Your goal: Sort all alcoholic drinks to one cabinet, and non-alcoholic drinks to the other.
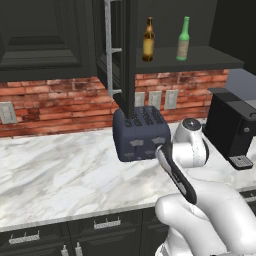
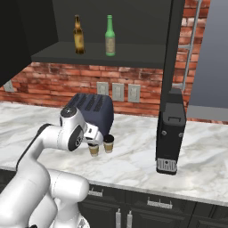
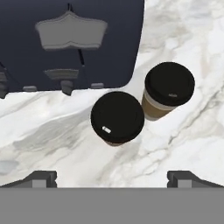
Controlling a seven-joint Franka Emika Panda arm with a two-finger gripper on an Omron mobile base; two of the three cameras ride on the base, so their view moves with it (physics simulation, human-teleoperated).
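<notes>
Two bottles (image 2: 79,34) in cabinet (image 2: 102,55)

No legible text anywhere, the paper labels on the amber bottle (image 2: 79,40) and green bottle (image 2: 110,41) too small.

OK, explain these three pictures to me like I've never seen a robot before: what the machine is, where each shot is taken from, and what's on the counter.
The white machine is a robot arm standing at a kitchen counter. Two pictures come from cameras behind it, one to its left and one to its right. The third looks down from its hand.

Its end effector is open and holds nothing. It hovers above two paper coffee cups with dark lids, the nearer cup almost under it and the other cup beside it.

On the marble counter also stand a dark blue toaster and a black coffee machine.

In the open cabinet above are an amber-brown bottle and a green bottle.
</notes>
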